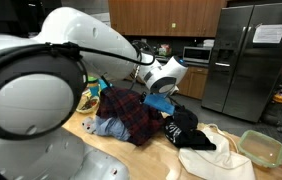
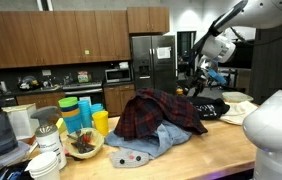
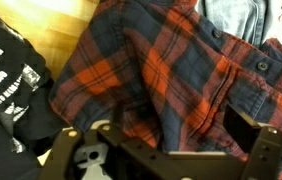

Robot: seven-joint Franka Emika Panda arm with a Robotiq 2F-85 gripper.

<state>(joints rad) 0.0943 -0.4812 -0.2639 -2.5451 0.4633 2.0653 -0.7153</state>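
The plaid shirt (image 3: 171,70), red and navy, lies crumpled on top of a heap of clothes on the wooden counter (image 3: 56,25). In the wrist view it fills the middle of the picture, with its buttoned placket running down the right half. The gripper (image 3: 166,152) hangs over it with its jaws spread wide, one finger at each lower corner of that view. It grasps nothing, and whether the fingertips brush the cloth cannot be told. In both exterior views the gripper (image 1: 159,92) sits above the end of the heap where the shirt meets a black garment.

That black garment with white print (image 3: 11,85) lies just beside the shirt, touching it. A pale blue denim piece (image 3: 231,15) shows past the shirt's other edge, and in an exterior view it spreads out from under the plaid (image 2: 141,148). A cream cloth (image 1: 216,155) and a green container (image 1: 261,148) lie farther along the counter beyond the black garment. At the opposite end stand stacked coloured cups (image 2: 81,110) and a bowl (image 2: 81,146). A steel fridge (image 1: 251,60) stands behind
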